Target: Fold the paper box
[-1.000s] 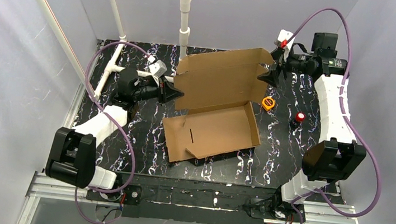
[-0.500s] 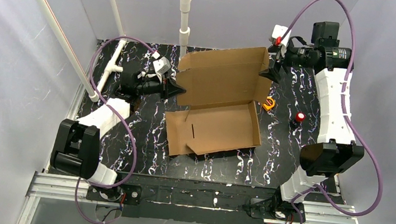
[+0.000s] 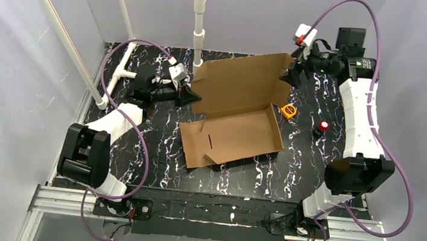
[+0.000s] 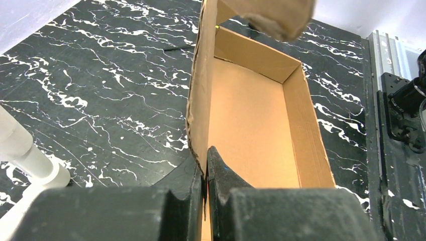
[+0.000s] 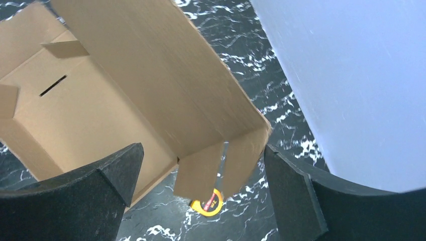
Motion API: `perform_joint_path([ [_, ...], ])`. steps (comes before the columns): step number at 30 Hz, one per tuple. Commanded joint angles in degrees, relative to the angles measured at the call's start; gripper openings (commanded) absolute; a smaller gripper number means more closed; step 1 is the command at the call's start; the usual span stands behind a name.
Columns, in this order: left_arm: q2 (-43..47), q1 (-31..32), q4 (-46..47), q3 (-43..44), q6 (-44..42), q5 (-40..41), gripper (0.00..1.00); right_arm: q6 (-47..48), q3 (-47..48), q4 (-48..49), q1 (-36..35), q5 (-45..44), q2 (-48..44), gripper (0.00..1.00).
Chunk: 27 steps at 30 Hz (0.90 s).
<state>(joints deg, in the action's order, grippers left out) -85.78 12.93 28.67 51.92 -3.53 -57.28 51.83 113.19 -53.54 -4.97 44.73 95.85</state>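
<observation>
Now, left gripper (image 4: 206, 156): pinching the paper box (image 3: 233, 135) lid, so we hold it upright.
Right gripper (image 5: 201, 150): wide, its corner between our jaws.

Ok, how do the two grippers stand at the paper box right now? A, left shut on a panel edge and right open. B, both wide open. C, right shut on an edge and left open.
A: in its wrist view the left gripper pinches the upright panel edge of the paper box, while the right gripper has its fingers spread wide to either side of a flap corner.
</observation>
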Motion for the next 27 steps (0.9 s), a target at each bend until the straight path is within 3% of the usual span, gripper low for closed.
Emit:
perform_joint_path([
  [1,1.1,0.5,-0.6,1.6,-2.0,0.8,0.00,-12.6,-6.2,13.2,7.6,1.6,-6.3,0.98],
  [11,1.9,0.5,-0.6,1.1,-1.7,-0.1,0.00,-20.7,-32.4,33.9,10.6,13.6,-11.5,0.98],
  [18,1.8,0.6,-0.6,1.0,-1.5,-1.6,0.00,-33.6,-42.9,58.6,10.2,18.9,-8.4,0.96],
  [24,0.9,0.8,-0.6,1.3,-1.0,-2.6,0.00,-35.3,-42.2,63.1,7.7,18.6,-4.7,0.80],
  [27,0.9,0.9,-0.6,1.3,-0.9,-2.4,0.00,-37.1,-42.7,65.6,7.3,17.9,-3.6,0.62],
])
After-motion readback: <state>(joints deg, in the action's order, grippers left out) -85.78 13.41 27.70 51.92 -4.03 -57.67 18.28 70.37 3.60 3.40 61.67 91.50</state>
